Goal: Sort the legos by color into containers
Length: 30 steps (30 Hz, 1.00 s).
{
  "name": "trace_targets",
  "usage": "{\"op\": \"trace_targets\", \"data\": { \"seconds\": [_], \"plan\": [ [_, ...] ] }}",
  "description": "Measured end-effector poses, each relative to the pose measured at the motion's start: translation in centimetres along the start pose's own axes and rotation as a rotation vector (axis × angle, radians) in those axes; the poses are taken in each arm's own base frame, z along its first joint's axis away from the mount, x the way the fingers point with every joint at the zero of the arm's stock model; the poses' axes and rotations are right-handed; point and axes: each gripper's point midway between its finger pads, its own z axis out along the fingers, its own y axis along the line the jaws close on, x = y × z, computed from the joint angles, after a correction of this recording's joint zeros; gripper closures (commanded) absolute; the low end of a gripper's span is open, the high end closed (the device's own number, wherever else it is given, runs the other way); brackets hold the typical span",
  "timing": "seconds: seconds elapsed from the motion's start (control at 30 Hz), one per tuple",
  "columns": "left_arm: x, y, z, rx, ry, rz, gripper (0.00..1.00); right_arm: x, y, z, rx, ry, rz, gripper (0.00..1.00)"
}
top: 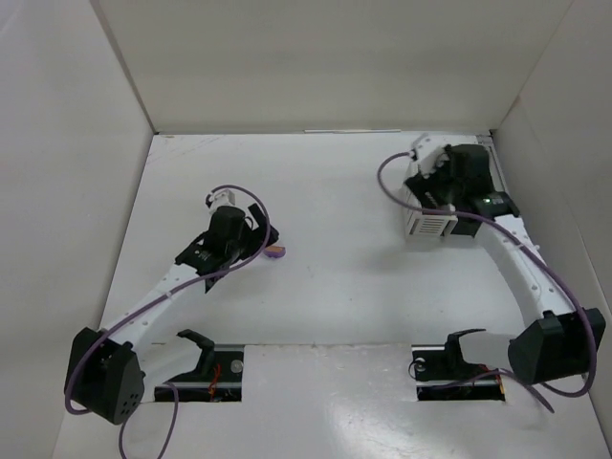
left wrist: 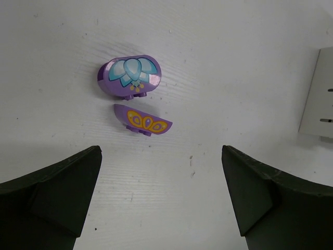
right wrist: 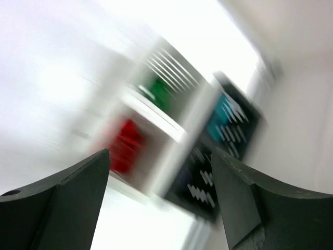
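Note:
Two purple legos lie on the white table in the left wrist view: an oval one with a blue flower print point(left wrist: 130, 77) and, just in front of it, a half-moon one with orange ovals point(left wrist: 143, 120). My left gripper point(left wrist: 161, 192) stands open just short of them with nothing between its fingers. From above they read as one purple spot point(top: 275, 252) beside the left gripper point(top: 256, 237). My right gripper point(right wrist: 158, 198) is open and empty above the containers. The right wrist view is blurred: the white container point(right wrist: 171, 130) holds red point(right wrist: 125, 146) and green point(right wrist: 158, 91) legos, the black container point(right wrist: 208, 182) holds teal point(right wrist: 223, 122).
White walls enclose the table on three sides. The white container point(top: 427, 226) and the black one point(top: 470, 229) stand side by side at the back right, partly under the right arm. Two black brackets point(top: 199, 346) point(top: 464, 342) stick up at the near edge.

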Motion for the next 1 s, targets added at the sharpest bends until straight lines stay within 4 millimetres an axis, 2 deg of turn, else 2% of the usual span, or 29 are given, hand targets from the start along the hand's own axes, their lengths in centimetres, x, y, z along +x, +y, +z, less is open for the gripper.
{"op": "trace_targets", "data": {
  "seconds": [0.07, 0.13, 0.2, 0.3, 0.43, 0.57, 0.67, 0.83, 0.9, 1.0],
  "plan": [
    [-0.5, 0.0, -0.7, 0.001, -0.023, -0.024, 0.01, -4.3, 5.5, 0.2, -0.133, -0.118, -0.115, 0.17],
    [-1.1, -0.3, -1.6, 0.013, -0.053, -0.045, 0.01, -8.3, 12.5, -0.1, -0.299, -0.244, -0.236, 0.17],
    [-1.8, -0.3, -2.6, 0.019, -0.089, -0.073, 0.01, -10.4, 18.6, -0.3, -0.431, -0.325, -0.325, 0.17],
    [-2.4, 0.1, -3.9, 0.007, -0.127, -0.120, 0.01, -11.2, 26.4, -0.3, -0.573, -0.380, -0.422, 0.17],
    [-3.2, 1.3, -5.8, -0.015, -0.193, -0.199, 0.01, -10.2, 34.9, 0.9, -0.732, -0.374, -0.476, 0.18],
    [-3.3, 2.8, -7.1, -0.037, -0.240, -0.259, 0.01, -9.1, 40.3, 3.5, -0.805, -0.326, -0.483, 0.18],
    [-3.0, 3.5, -7.5, -0.052, -0.250, -0.278, 0.01, -9.3, 42.9, 5.6, -0.825, -0.313, -0.468, 0.18],
    [-2.8, 4.1, -7.8, -0.072, -0.251, -0.289, 0.01, -9.9, 44.8, 7.9, -0.823, -0.307, -0.433, 0.18],
    [-2.8, 4.3, -7.8, -0.079, -0.253, -0.291, 0.01, -9.8, 45.2, 8.4, -0.821, -0.304, -0.427, 0.24],
    [-2.8, 4.4, -7.8, -0.086, -0.254, -0.291, 0.01, -9.8, 45.5, 8.8, -0.822, -0.301, -0.416, 0.43]
  ]
}}
